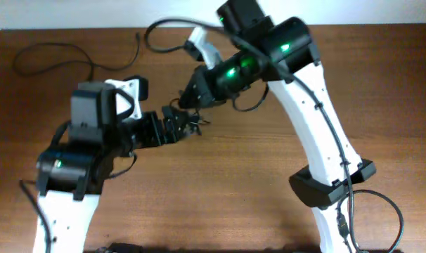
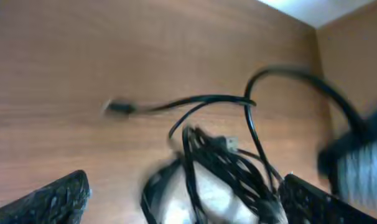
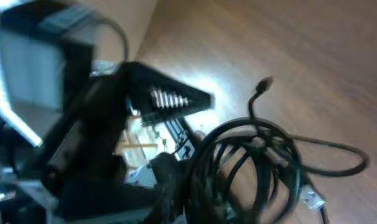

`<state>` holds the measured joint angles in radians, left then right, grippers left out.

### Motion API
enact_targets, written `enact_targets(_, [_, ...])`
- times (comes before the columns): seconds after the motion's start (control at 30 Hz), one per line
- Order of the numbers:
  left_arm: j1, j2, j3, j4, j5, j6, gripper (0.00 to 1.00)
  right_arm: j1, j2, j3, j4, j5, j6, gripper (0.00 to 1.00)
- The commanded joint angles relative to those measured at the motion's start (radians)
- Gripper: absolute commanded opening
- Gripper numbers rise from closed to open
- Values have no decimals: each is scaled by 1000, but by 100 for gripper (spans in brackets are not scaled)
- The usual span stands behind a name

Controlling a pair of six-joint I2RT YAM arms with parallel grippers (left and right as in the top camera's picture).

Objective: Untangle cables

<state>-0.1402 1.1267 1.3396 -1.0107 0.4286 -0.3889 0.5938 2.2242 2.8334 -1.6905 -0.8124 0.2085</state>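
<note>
The cables [image 1: 187, 121] form a small dark tangle held in the air above the middle of the wooden table, between the two grippers. In the left wrist view the tangle [image 2: 223, 165] lies between my wide-open left gripper [image 2: 182, 205], closer to its right finger [image 2: 313, 202]. One strand runs left to a small plug [image 2: 117, 107]. My right gripper [image 1: 190, 100] holds the tangle up from the back. In the right wrist view the looped cords [image 3: 251, 165] gather into my right gripper [image 3: 204, 199], which is shut on them. A silver-tipped plug [image 3: 311, 198] sticks out at the right.
Another thin black cord [image 1: 55, 60] lies in a loose loop at the back left. The left gripper's toothed finger [image 3: 167, 99] stands close beside the right gripper. Thick arm cables [image 1: 371, 204] hang by the right arm's base. The table edge runs along the back.
</note>
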Motion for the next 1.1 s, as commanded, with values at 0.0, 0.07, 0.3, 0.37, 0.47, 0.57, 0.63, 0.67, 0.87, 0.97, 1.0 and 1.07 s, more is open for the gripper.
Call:
enact_targets(0.0, [-3,93,-2,53,196,-45,98,39,-32,17,-8,71,-18,4])
enact_targets(0.07, [1,138,-2,56,192,-43,95,42,-32,17,-8,69,-18,4])
enact_targets(0.3, [1,239,-2,14,139,1,67,39,-68,23,61,58,7,4])
enact_targets(0.37, [1,254,-2,-18,57,1,57,17,-105,44,100,58,11,4])
enact_targets(0.47, [1,255,-2,-55,-14,2,50,-47,-157,55,124,66,35,4])
enact_targets(0.57, [1,255,-2,-106,-164,1,51,-153,-211,54,98,191,36,4])
enact_targets(0.63, [1,255,-2,-142,-282,1,54,-216,-230,54,-8,637,127,4])
enact_targets(0.67, [1,255,-2,-148,-310,1,55,-225,-230,44,-8,738,129,4])
enact_targets(0.87, [1,255,-2,-154,-327,0,58,-228,-229,28,-8,742,150,4])
enact_targets(0.97, [1,255,-2,-154,-365,-11,59,-228,-269,28,3,663,167,4])
enact_targets(1.0, [1,255,-2,-153,-366,-11,62,-228,-293,28,49,508,167,4])
enact_targets(1.07, [1,255,-2,-149,-366,-11,68,-229,-328,28,161,298,168,4])
